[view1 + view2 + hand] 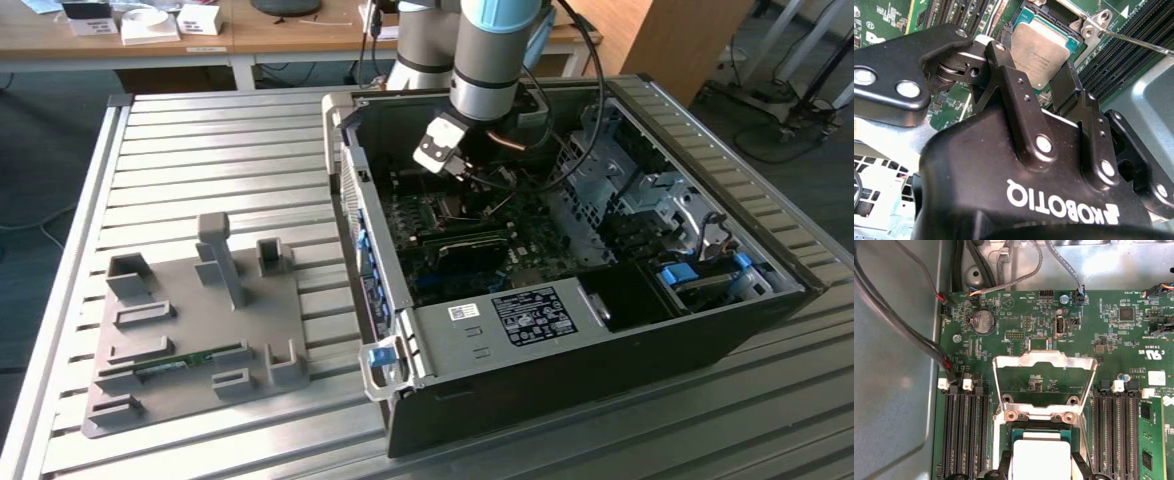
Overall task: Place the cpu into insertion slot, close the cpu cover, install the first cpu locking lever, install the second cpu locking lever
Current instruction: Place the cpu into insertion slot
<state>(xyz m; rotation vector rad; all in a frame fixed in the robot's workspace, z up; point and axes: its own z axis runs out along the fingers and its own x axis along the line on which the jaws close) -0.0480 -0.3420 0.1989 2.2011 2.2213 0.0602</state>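
While clamped on two opposite edges of the cpu (pixel 1041 45) with the gripper (pixel 1031 65), holds it silver side up right at the slot (pixel 1054 10), seemingly square to the rim; cannot tell whether fully seated. Looks like step one, placing, not yet let go: calls for a level, gentle drop with corners matched and no sideways push before opening the fingers. Beyond, shows the cover (pixel 1044 359) swung back open and a lever (pixel 1134 41) standing free, leaving closing and both latchings undone.

Exterior view overhead; cpu (pixel 1041 50) (pixel 1040 458) (apparently close) in both wrist views.
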